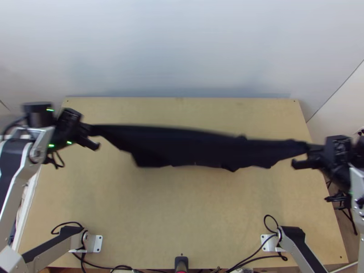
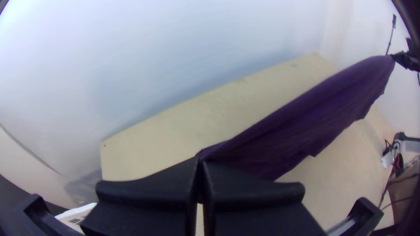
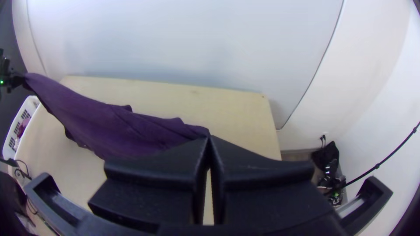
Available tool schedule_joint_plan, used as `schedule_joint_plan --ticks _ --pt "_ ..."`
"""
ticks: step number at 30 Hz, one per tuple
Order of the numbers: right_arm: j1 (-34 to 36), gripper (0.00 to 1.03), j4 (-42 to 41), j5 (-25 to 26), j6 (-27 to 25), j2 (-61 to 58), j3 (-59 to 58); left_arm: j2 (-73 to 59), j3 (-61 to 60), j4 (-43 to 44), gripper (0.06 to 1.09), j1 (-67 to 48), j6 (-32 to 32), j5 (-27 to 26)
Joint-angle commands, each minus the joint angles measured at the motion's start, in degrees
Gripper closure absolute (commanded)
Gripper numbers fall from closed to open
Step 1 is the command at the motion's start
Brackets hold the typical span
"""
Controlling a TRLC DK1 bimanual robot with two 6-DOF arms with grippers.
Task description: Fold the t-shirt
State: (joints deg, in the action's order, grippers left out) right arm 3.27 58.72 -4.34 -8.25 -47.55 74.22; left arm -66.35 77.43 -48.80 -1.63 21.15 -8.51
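The dark purple t-shirt is stretched between the two grippers above the table, bunched toward both ends, its lower edge hanging unevenly. My left gripper, at the table's left side, holds one end; in the left wrist view the gripper is shut on the cloth. At the table's right side my right gripper has the opposite end; the right wrist view shows this gripper shut on a corner of the shirt. Which parts of the garment are held, I cannot tell.
The bare wooden table lies beneath the cloth, with a pale wall behind it. A white basket stands beside the table's left edge. Black cables run along the near edge between the arm bases.
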Motion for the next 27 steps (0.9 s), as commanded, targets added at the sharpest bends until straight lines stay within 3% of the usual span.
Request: schedule_joint_plan --ticks 1,8,13,17,19,22,23,24,27 --pt "1.3 1.0 -2.82 0.21 1.75 1.14 2.51 4.47 3.08 1.33 1.04 4.27 -3.83 0.43" --pt "-7.93 1.0 8.34 0.21 -2.3 5.98 -7.95 11.68 -7.56 -6.58 1.04 -6.63 2.14 0.43" --pt "-19.88 1.0 16.78 -0.06 0.96 11.08 -21.83 19.33 -19.86 -17.03 1.0 -20.78 4.25 0.43" --pt "-20.41 1.0 15.29 -0.23 -0.71 10.64 -27.37 23.37 -31.46 -25.82 0.98 -27.73 10.93 0.34" --pt "-20.76 1.0 15.72 -0.23 -3.88 7.38 -29.04 23.28 -33.22 -27.93 0.93 -28.34 13.31 0.34" --pt "-22.16 1.0 15.99 -0.14 -6.16 3.96 -30.71 19.94 -30.85 -31.01 0.8 -30.01 15.42 0.34" --pt "-22.43 1.0 16.08 -0.14 -6.25 3.17 -30.71 18.71 -30.67 -31.98 0.66 -30.1 16.56 0.34" --pt "-22.69 1.0 16.08 -0.14 -6.51 2.46 -30.71 17.83 -30.49 -32.5 0.44 -30.1 17.53 0.43" --pt "-22.87 1.0 15.55 -0.14 -6.78 1.23 -30.01 16.78 -29.26 -31.1 0.29 -29.66 19.11 0.52"
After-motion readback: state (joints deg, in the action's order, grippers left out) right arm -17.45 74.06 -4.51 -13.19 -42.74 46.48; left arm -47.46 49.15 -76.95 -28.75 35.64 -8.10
